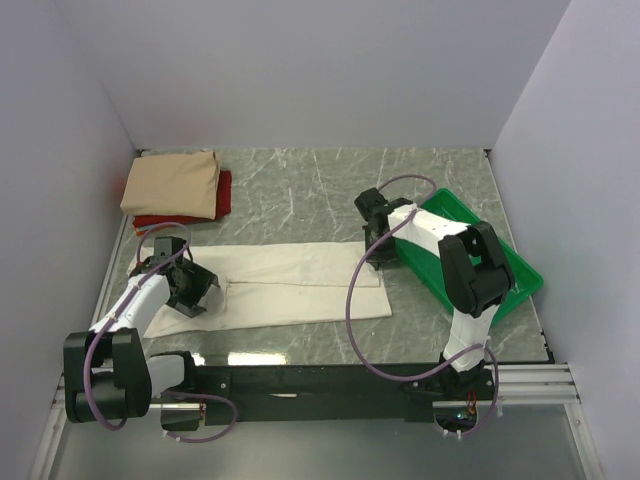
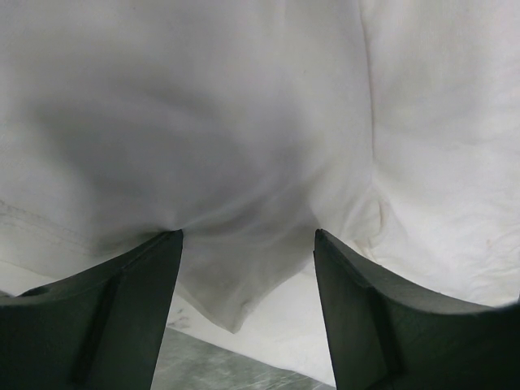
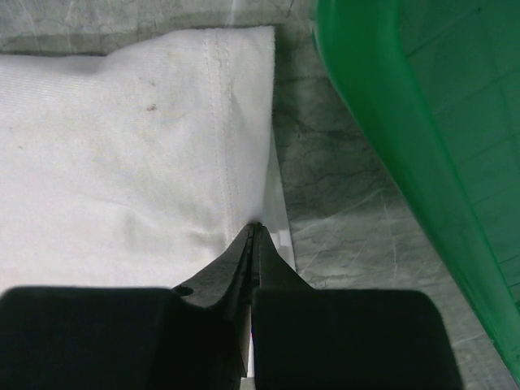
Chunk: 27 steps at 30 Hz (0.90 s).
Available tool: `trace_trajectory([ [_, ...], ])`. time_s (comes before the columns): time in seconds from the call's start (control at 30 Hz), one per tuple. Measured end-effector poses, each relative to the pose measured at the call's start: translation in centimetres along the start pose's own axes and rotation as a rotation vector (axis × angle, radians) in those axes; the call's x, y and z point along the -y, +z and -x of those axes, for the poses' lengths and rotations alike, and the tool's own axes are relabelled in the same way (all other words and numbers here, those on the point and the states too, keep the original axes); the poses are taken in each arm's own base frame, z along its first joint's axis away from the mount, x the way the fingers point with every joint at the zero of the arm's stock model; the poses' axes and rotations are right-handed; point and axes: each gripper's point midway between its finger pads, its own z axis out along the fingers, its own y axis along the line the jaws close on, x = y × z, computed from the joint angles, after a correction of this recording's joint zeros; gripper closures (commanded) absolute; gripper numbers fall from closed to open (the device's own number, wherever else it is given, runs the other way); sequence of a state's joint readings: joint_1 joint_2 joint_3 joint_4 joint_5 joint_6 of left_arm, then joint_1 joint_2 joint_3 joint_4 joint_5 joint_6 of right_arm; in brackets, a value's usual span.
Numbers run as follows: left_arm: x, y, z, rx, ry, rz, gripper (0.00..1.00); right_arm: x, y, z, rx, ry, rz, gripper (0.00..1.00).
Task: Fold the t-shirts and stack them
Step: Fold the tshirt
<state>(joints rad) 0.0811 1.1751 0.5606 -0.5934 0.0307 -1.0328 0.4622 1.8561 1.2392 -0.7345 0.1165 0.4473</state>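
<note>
Cream t-shirt (image 1: 300,285), soft and lightly creased, lies as a long folded strip on the veined grey tabletop (image 1: 300,190). Left claw (image 2: 248,244) hangs spread over its bunched end; right claw (image 3: 253,231) pinches its stitched hem beside the glossy green tray (image 3: 390,122).

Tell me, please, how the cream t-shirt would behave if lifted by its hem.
Probably floppy: the cream t-shirt lies flat in layers and bunches between the open fingers of the left gripper. Likely light: the cloth looks thin where the right gripper is shut on its stitched hem. Lifted there, it would probably sag and drape, and its fold might open.
</note>
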Motion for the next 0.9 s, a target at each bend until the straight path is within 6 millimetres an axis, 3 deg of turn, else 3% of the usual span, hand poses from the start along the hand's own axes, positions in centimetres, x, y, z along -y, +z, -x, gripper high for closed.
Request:
trace_trajectory([
  [0.43,-0.3,-0.3,0.3,0.017,0.005,0.012,0.24,0.8,-0.7,2.1,0.04,0.028,-0.011,1.0],
  [0.53,-0.1,-1.2,0.8,0.038,0.02,0.013,0.2,1.0,-0.8,2.1,0.038,0.023,-0.012,0.88],
  [0.73,2.5,-4.7,2.8,0.113,0.039,-0.067,0.13,0.5,-1.4,1.6,0.012,-0.013,0.034,0.79],
  [0.9,3.6,-6.2,5.9,0.171,0.016,-0.081,0.13,-1.3,-4.1,2.7,0.041,-0.051,0.129,0.79],
])
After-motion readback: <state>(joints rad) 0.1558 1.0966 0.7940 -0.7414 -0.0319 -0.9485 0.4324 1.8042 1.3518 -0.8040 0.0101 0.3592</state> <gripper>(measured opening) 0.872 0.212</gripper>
